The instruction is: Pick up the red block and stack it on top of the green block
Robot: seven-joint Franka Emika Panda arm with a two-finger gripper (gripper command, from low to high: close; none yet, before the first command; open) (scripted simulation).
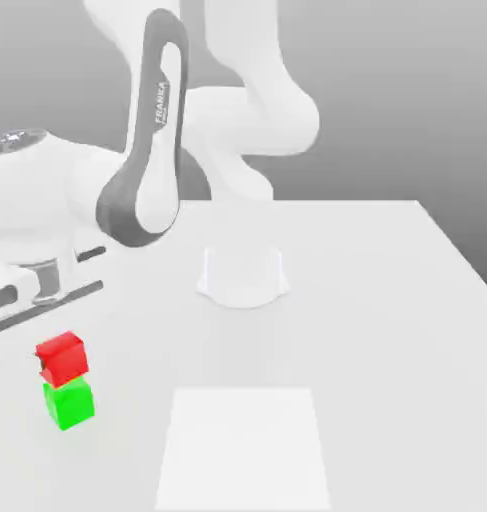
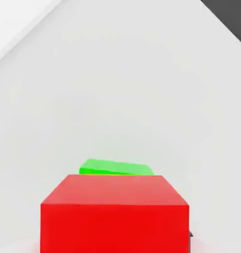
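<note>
The red block (image 1: pixel 62 358) is held just above the green block (image 1: pixel 69 403) at the exterior view's left, turned a little relative to it. My gripper (image 1: pixel 57 338) hangs directly over the pair, under the white hand, shut on the red block. In the hand view the red block (image 2: pixel 115 212) is very close and square to the camera. A sliver of the green block (image 2: pixel 115 168) shows beyond it. The green block rests on the table.
The arm's round white base (image 1: pixel 242 277) stands mid-table, with the arm arching over to the left. A paler square patch (image 1: pixel 242 445) lies on the white table (image 1: pixel 387 330) near the front. The table's edge runs along the exterior view's right.
</note>
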